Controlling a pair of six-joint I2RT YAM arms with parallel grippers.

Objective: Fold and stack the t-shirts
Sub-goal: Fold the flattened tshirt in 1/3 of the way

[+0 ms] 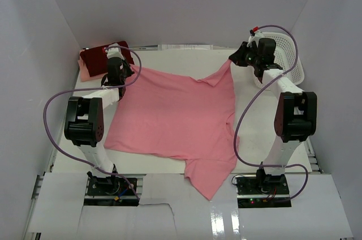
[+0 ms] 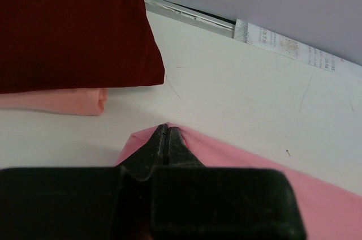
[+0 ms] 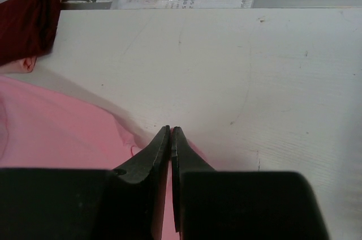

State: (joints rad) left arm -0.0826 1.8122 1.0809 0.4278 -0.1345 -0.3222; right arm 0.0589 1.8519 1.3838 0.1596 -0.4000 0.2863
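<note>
Pinching far corners of salmon-pink shirt (image 1: 175, 115) with left pincer (image 1: 134, 69) and right pincer (image 1: 231, 59); spread over counter (image 1: 169, 56). Far-left, folded maroon shirt (image 1: 96, 56); far-right, basket (image 1: 289, 53).

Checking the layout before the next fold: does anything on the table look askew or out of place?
The salmon-pink shirt lies skewed, and one part spills off the table between the arm bases. The left gripper and right gripper pinch its far corners. The folded maroon shirt sits askew on the peach one.
</note>
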